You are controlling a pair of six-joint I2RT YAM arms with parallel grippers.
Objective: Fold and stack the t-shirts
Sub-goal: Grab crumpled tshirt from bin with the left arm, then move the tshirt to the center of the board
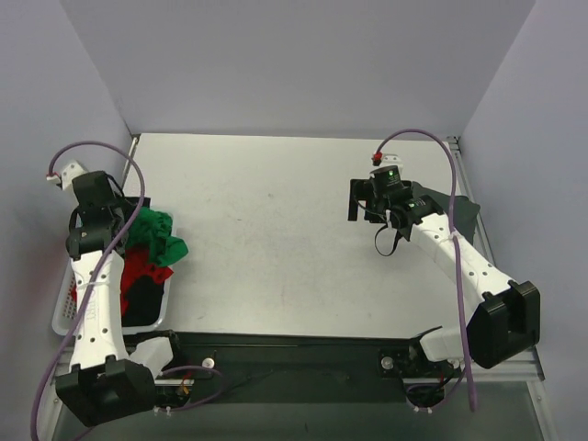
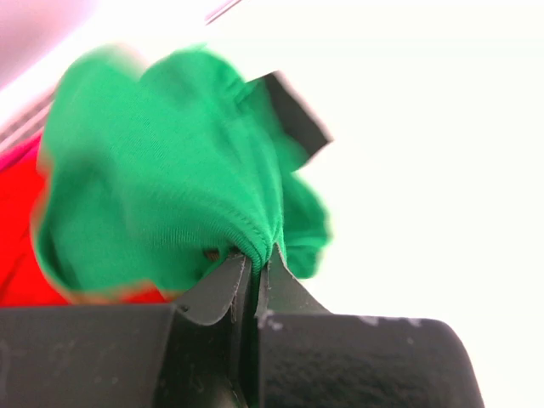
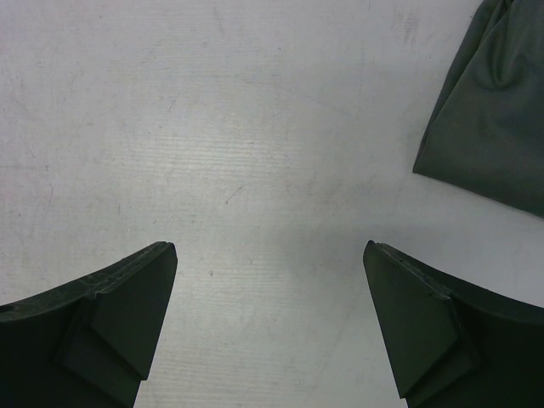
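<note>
- Basket (image 1: 62, 312) of white plastic lattice sits at the 8 o'clock edge of the table (image 1: 276, 239) in the overhead view, beside the left arm.
- Bunched over the 3 o'clock rim of the basket, the green t-shirt (image 1: 158, 237) hangs in the air from the left gripper.
- Just below it, toward 7 o'clock, lies the red t-shirt (image 1: 138, 268). The black t-shirt (image 1: 147, 299) fills the 6 o'clock end of the basket.
- Jaws of the left gripper (image 2: 255, 265) are pressed together on a gathered fold of the green t-shirt. In the left wrist view the cloth fans out from the fingertips toward 11 o'clock, with red cloth behind it at 8 o'clock.
- Jaws of the right gripper (image 3: 270, 280) stand spread wide with nothing between them, above bare table near the 3 o'clock side in the overhead view.
- Folded flat on the table, the dark grey t-shirt (image 3: 497, 110) appears at 1 o'clock in the right wrist view, apart from both fingers. Overhead it lies at the table's 3 o'clock edge, partly hidden by the right arm.
</note>
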